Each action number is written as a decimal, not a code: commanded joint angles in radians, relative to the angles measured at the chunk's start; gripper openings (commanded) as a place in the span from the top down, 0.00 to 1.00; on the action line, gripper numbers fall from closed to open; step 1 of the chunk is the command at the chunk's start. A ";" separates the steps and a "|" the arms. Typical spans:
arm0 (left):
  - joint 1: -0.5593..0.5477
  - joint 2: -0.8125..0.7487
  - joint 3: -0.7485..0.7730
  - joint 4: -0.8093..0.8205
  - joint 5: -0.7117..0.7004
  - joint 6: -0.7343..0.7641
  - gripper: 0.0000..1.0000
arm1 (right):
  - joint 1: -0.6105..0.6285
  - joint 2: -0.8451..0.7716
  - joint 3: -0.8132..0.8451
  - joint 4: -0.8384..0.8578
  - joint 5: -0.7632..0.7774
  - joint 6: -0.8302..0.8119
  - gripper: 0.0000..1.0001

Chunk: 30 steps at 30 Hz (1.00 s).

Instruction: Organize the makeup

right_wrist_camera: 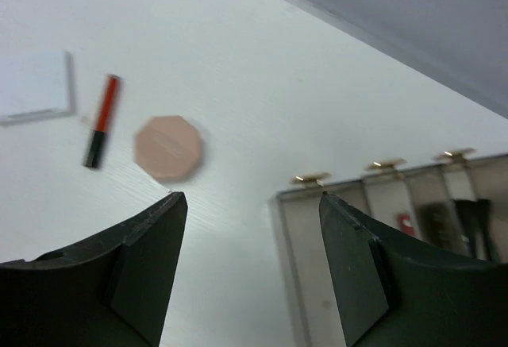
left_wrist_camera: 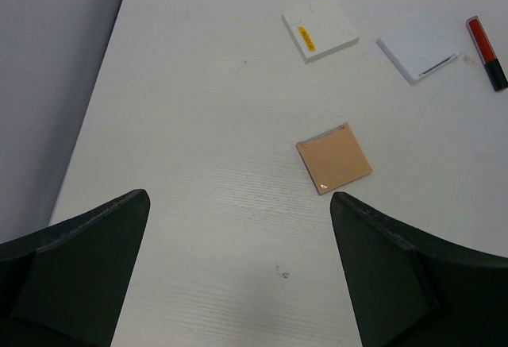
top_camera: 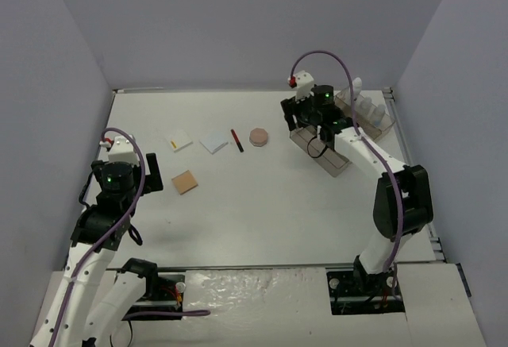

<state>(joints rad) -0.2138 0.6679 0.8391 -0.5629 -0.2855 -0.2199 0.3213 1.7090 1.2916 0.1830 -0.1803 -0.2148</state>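
Left gripper [left_wrist_camera: 238,198] is spread wide and empty, hovering over the table [left_wrist_camera: 198,85]. The tan pad [left_wrist_camera: 334,158] lies flat just ahead, nearer its right finger. Farther out in a row are the white pad [left_wrist_camera: 320,33], pale-blue pad [left_wrist_camera: 419,47] and black-capped red tube [left_wrist_camera: 486,52], all apart and in the open. The white pad has a yellow sticker [left_wrist_camera: 306,38], print too small to read. Right gripper [right_wrist_camera: 252,198] has its jaws apart and holds nothing, at the tray [right_wrist_camera: 341,186] edge. The pink compact [right_wrist_camera: 167,148] sits on the table left of the tray, not touching. Dark brushes [right_wrist_camera: 468,221] are in a tray compartment, blurred.
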 commanded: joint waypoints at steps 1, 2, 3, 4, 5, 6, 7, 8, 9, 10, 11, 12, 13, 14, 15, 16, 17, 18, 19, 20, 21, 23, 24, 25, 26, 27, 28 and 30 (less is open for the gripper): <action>0.007 0.016 0.020 0.057 -0.017 0.002 0.03 | 0.143 0.042 0.000 0.187 0.046 0.201 0.36; 0.008 0.016 0.020 0.057 -0.017 0.001 0.03 | 0.169 0.062 0.011 0.199 0.062 0.212 0.36; 0.008 0.016 0.020 0.056 -0.018 0.001 0.03 | 0.192 0.091 0.026 0.215 0.071 0.214 0.36; 0.008 0.016 0.020 0.055 -0.019 0.002 0.03 | 0.215 0.133 0.043 0.237 0.074 0.212 0.36; 0.008 0.016 0.020 0.055 -0.020 0.001 0.03 | 0.238 0.160 0.064 0.254 0.072 0.208 0.36; 0.008 0.016 0.020 0.055 -0.021 0.001 0.03 | 0.260 0.185 0.084 0.269 0.070 0.203 0.37; 0.008 0.016 0.020 0.054 -0.021 0.001 0.03 | 0.269 0.222 0.115 0.267 0.070 0.199 0.38; 0.008 0.016 0.020 0.054 -0.021 0.001 0.03 | 0.278 0.259 0.145 0.265 0.070 0.196 0.38; 0.008 0.016 0.020 0.054 -0.021 0.001 0.03 | 0.291 0.287 0.167 0.265 0.083 0.192 0.39; 0.008 0.016 0.020 0.055 -0.020 0.002 0.03 | 0.305 0.313 0.187 0.266 0.098 0.188 0.39; 0.008 0.016 0.020 0.055 -0.020 0.002 0.03 | 0.315 0.341 0.204 0.271 0.112 0.187 0.40; 0.008 0.015 0.020 0.055 -0.021 0.002 0.03 | 0.319 0.371 0.216 0.285 0.126 0.192 0.41; 0.008 0.014 0.020 0.055 -0.021 0.002 0.03 | 0.322 0.397 0.230 0.294 0.136 0.199 0.42; 0.008 0.014 0.020 0.056 -0.020 0.002 0.03 | 0.323 0.418 0.246 0.297 0.143 0.206 0.43; 0.008 0.013 0.020 0.057 -0.020 0.002 0.03 | 0.325 0.440 0.262 0.300 0.150 0.213 0.43; 0.008 0.013 0.020 0.056 -0.019 0.001 0.03 | 0.328 0.458 0.278 0.298 0.156 0.214 0.44; 0.008 0.013 0.020 0.056 -0.019 0.001 0.03 | 0.331 0.477 0.296 0.296 0.159 0.215 0.45; 0.008 0.013 0.020 0.056 -0.019 0.002 0.03 | 0.334 0.498 0.316 0.291 0.159 0.215 0.46; 0.008 0.013 0.020 0.056 -0.018 0.002 0.03 | 0.333 0.519 0.338 0.278 0.160 0.215 0.47; 0.008 0.013 0.020 0.055 -0.017 0.002 0.03 | 0.332 0.540 0.359 0.265 0.160 0.215 0.48; 0.008 0.013 0.020 0.056 -0.017 0.002 0.03 | 0.332 0.553 0.371 0.259 0.160 0.215 0.48; 0.008 0.013 0.020 0.057 -0.018 0.001 0.03 | 0.332 0.578 0.393 0.248 0.159 0.215 0.50; 0.008 0.012 0.020 0.056 -0.017 0.001 0.03 | 0.332 0.589 0.397 0.249 0.162 0.215 0.52; 0.008 0.012 0.020 0.055 -0.017 0.001 0.03 | 0.332 0.595 0.399 0.250 0.164 0.215 0.53; 0.008 0.012 0.020 0.055 -0.017 0.001 0.03 | 0.333 0.601 0.400 0.248 0.166 0.215 0.54; 0.008 0.012 0.020 0.055 -0.018 0.002 0.03 | 0.334 0.614 0.403 0.244 0.168 0.218 0.55; 0.008 0.012 0.020 0.055 -0.018 0.002 0.03 | 0.334 0.619 0.403 0.241 0.169 0.232 0.56; 0.008 0.011 0.020 0.055 -0.018 0.002 0.03 | 0.334 0.624 0.397 0.236 0.171 0.248 0.61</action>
<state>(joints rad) -0.2138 0.6750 0.8391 -0.5629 -0.2893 -0.2199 0.6498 2.3401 1.6454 0.3844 -0.0378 -0.0010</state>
